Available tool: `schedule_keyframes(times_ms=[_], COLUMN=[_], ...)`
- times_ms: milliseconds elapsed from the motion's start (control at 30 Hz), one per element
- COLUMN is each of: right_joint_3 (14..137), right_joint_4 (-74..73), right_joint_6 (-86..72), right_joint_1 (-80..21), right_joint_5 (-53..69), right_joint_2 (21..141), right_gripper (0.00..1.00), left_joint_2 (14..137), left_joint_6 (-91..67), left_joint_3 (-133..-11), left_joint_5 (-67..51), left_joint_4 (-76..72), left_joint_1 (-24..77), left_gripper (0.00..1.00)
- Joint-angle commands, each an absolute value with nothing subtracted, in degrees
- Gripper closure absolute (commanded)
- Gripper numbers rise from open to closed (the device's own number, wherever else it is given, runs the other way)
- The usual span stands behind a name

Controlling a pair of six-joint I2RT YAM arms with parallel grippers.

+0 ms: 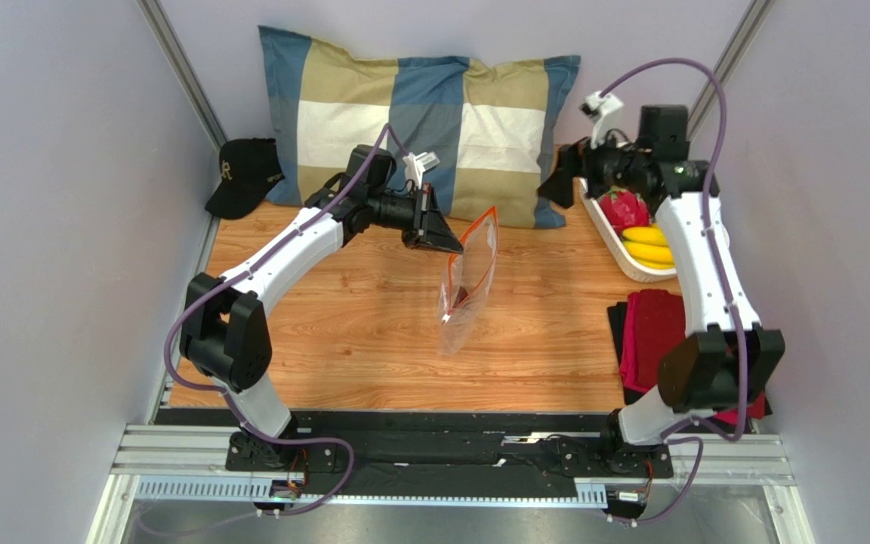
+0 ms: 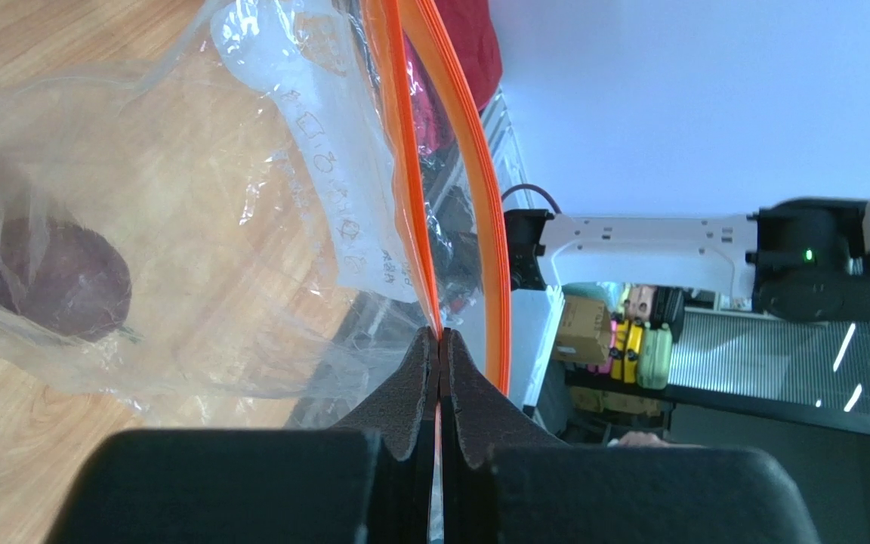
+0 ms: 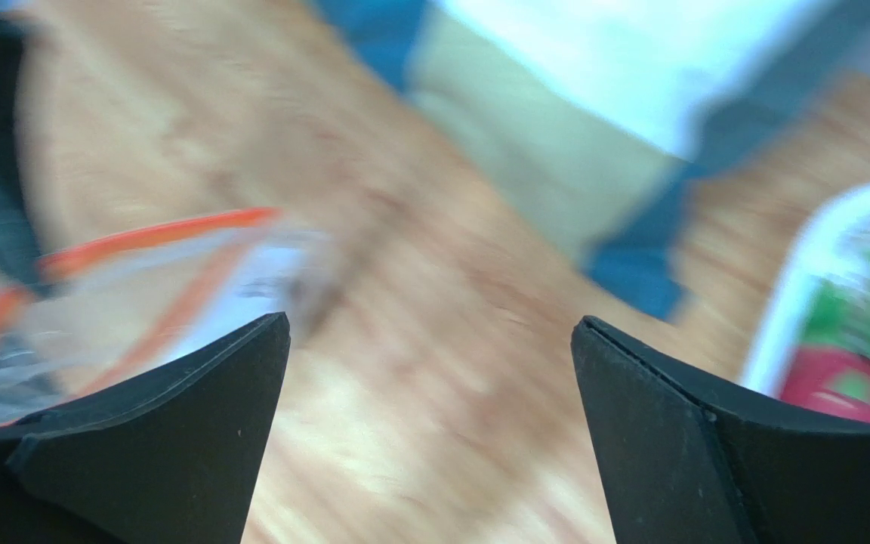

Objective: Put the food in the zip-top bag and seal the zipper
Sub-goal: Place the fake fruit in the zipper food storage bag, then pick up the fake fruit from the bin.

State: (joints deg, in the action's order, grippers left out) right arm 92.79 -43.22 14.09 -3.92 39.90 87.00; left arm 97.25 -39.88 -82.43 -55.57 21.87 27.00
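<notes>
My left end effector [image 2: 441, 340] is pressed together on the zipper [image 2: 406, 136]. The zip-top bag [image 1: 465, 283] hangs from it at mid-table with a dark purple piece [image 2: 54, 278] inside. Farther back, my right end effector [image 3: 431, 326] is spread wide beside the basket [image 1: 613, 252] of dragon fruit [image 1: 622, 209] and bananas [image 1: 647, 247].

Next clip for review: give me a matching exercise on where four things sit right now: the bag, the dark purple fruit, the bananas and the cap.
Things:
1. zip-top bag
2. dark purple piece
3. banana bunch
4. black cap

Places:
A. in the white basket
B. pinched at the zipper by the left gripper
C. inside the bag
D. at the far left, beside the pillow

Pairs: 1-B, 2-C, 3-A, 4-D
</notes>
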Motion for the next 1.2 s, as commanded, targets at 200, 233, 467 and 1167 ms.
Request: schedule_keyframes(times_ms=[200, 233, 467, 1167], right_joint_3=[123.6, 124.3, 127.9, 127.2], right_joint_4=[-61.3, -61.1, -57.7, -61.5], right_joint_6=[27.8, 28.5, 30.6, 34.2], right_joint_1=[11.4, 11.4, 11.3, 11.3], right_joint_5=[22.3, 19.3, 14.8, 12.4], right_joint_2=[115.9, 117.1, 124.1, 134.9], right_gripper=[0.01, 0.01, 0.01, 0.0], left_joint_2=[96.0, 96.2, 96.5, 97.5], left_joint_6=[-37.2, -37.1, -35.3, -34.1], left_joint_3=[-83.3, -83.4, -83.3, -83.8], left_joint_5=[-55.9, -55.9, -55.8, -55.6], left_joint_4=[22.4, 22.4, 23.8, 24.6], left_joint_1=[26.9, 26.9, 26.9, 26.9], left_gripper=[1.0, 1.0, 1.0, 1.0])
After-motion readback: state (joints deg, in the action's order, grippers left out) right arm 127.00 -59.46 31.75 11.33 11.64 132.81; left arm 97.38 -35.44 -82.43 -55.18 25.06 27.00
